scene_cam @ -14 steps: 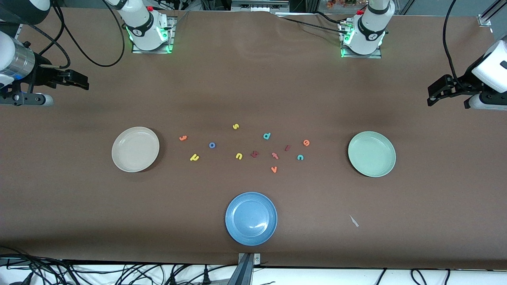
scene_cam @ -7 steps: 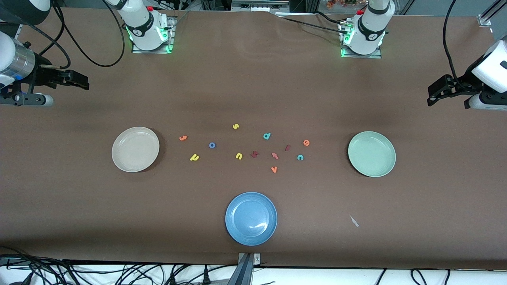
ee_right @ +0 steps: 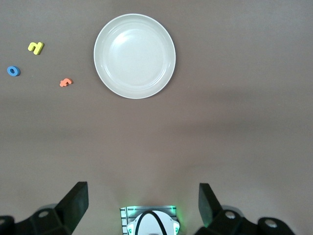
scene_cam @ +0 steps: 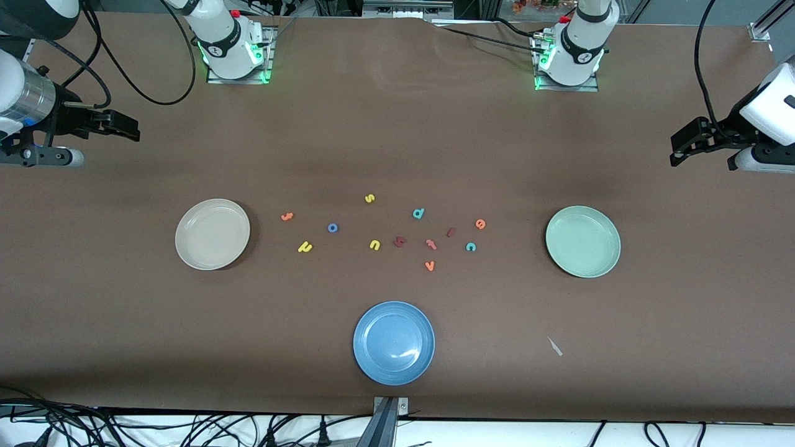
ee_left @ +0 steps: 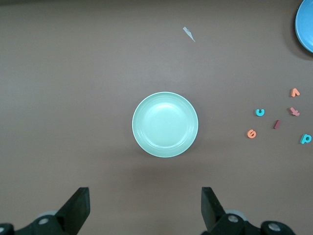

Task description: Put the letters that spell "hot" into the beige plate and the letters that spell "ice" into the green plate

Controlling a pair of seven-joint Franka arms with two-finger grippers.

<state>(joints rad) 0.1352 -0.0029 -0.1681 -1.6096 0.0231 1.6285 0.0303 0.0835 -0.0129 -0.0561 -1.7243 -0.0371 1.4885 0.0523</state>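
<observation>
The beige plate [scene_cam: 212,234] [ee_right: 134,56] lies bare toward the right arm's end. Beside it are the orange t [scene_cam: 287,216] [ee_right: 65,82], blue o [scene_cam: 333,228] [ee_right: 13,71] and yellow h [scene_cam: 305,247] [ee_right: 35,47]. The green plate [scene_cam: 582,241] [ee_left: 165,124] lies bare toward the left arm's end, with the orange e [scene_cam: 480,223] [ee_left: 252,133], dark red i [scene_cam: 451,232] [ee_left: 277,124] and teal c [scene_cam: 471,247] [ee_left: 260,112] beside it. My right gripper [scene_cam: 127,127] [ee_right: 142,196] hangs open high over its table end. My left gripper [scene_cam: 680,149] [ee_left: 145,205] hangs open over the other end.
Other letters lie mid-table: yellow s [scene_cam: 369,198], yellow arch [scene_cam: 374,244], teal d [scene_cam: 418,213], dark red angular letter [scene_cam: 399,241], reddish-orange t [scene_cam: 431,244], orange v [scene_cam: 429,266]. A blue plate [scene_cam: 394,343] sits nearest the front camera. A small pale scrap [scene_cam: 555,346] lies near it.
</observation>
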